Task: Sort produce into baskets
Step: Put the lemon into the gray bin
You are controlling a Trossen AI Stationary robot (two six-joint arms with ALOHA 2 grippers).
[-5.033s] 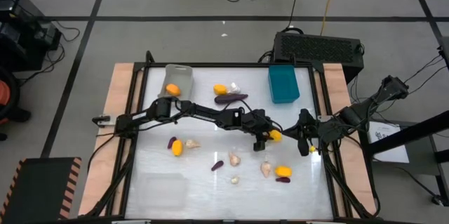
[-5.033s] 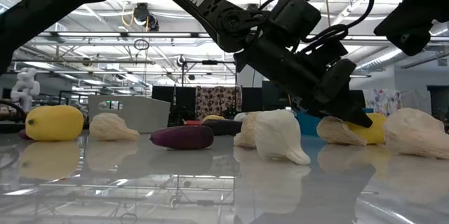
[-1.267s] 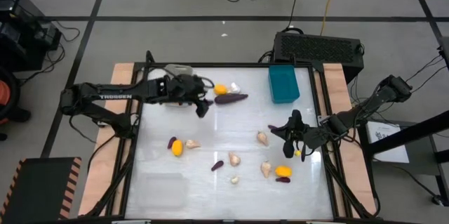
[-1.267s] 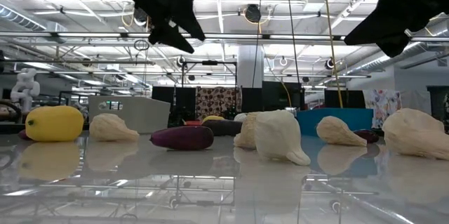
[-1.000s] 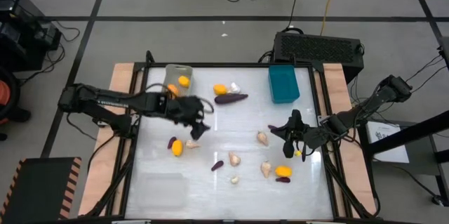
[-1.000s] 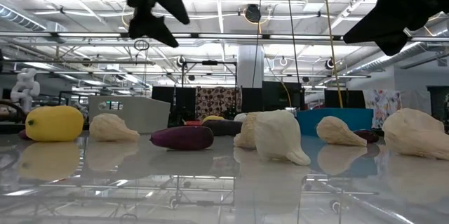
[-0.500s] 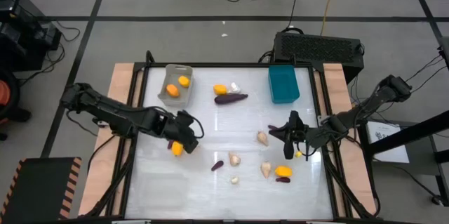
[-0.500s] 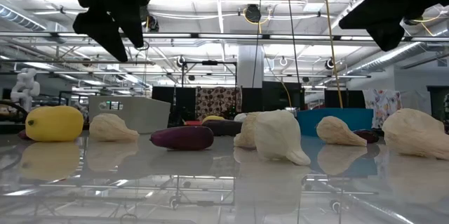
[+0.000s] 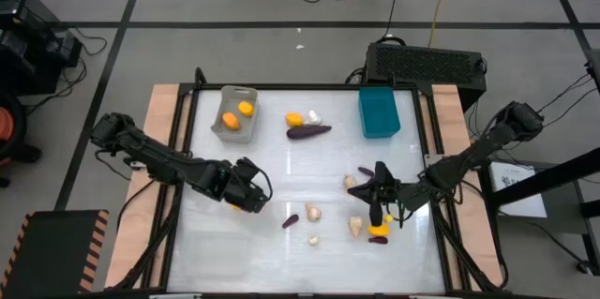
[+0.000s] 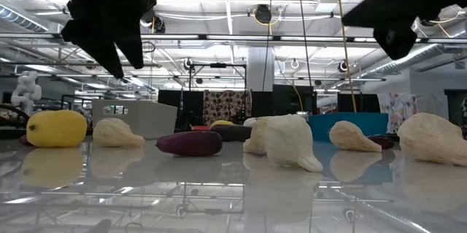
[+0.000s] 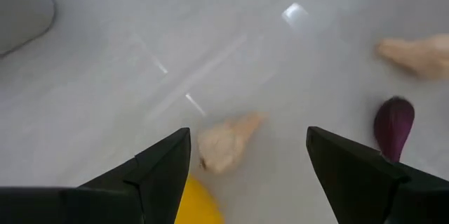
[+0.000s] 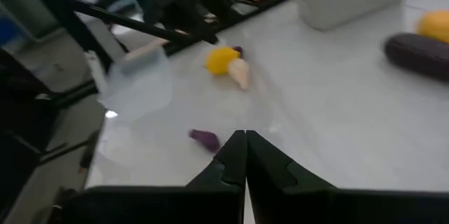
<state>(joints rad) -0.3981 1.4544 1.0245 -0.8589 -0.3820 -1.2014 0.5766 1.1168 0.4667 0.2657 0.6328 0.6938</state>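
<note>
Left claw (image 9: 251, 196) hangs, spread, over one yellow fruit (image 11: 196, 204); right claw (image 9: 379, 207) pressed together

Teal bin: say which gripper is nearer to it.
Right. The right gripper sits below the teal bin, mid-table on its side; the left gripper is far across, toward the table's left.

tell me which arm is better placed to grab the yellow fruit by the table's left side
Left. The left gripper hovers open right over the yellow fruit, while the right gripper is shut, across the table.
</note>
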